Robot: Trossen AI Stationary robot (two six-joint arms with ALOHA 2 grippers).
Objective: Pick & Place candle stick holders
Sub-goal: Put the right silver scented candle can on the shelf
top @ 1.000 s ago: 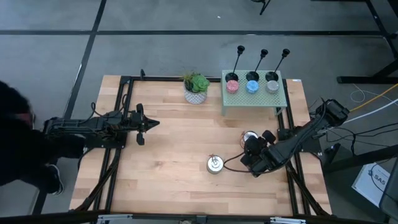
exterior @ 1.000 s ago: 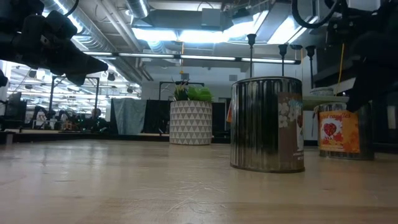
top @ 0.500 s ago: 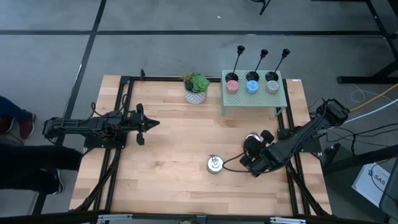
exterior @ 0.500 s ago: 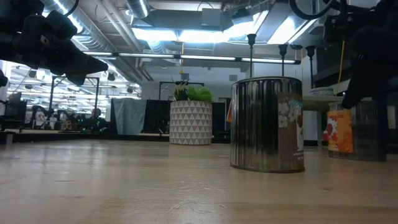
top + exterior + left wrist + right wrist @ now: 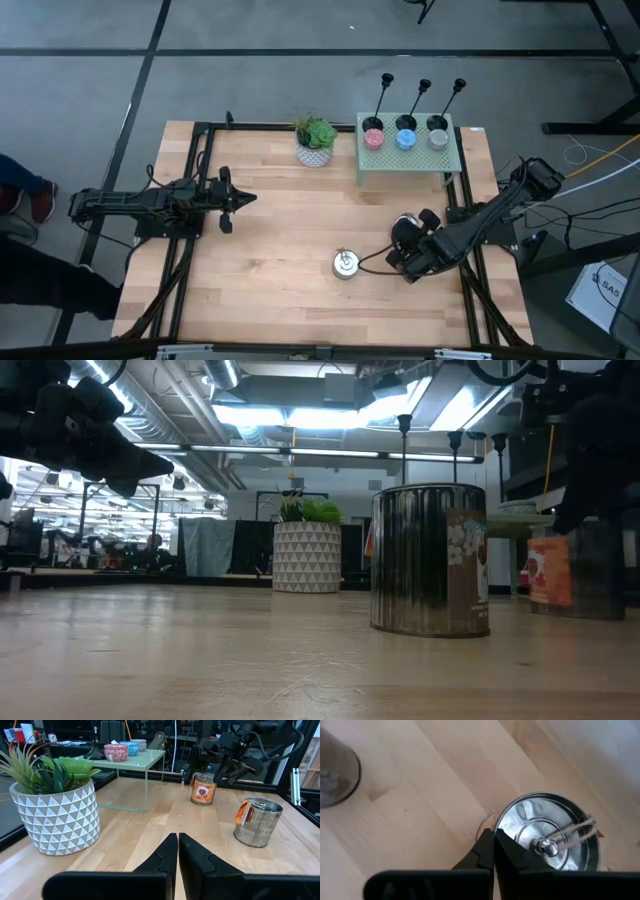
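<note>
We note the right end effector [image 5: 404,240] low over the right side of the counter [image 5: 270,260], its dark fingers pressed together on the rim of a round silver tin [image 5: 550,840] with a shiny metal lid and a small central knob. A second cylindrical tin [image 5: 345,264] stands apart, nearer the counter's middle. The left end effector [image 5: 243,198] waits over the left side, fingers together and empty. The three black candle stick holders [image 5: 423,100] stand along the far edge of a pale green perforated shelf [image 5: 405,160], behind pink, blue and grey candles. A potted plant [image 5: 315,140] in a triangle-patterned pot sits beside the shelf.
</note>
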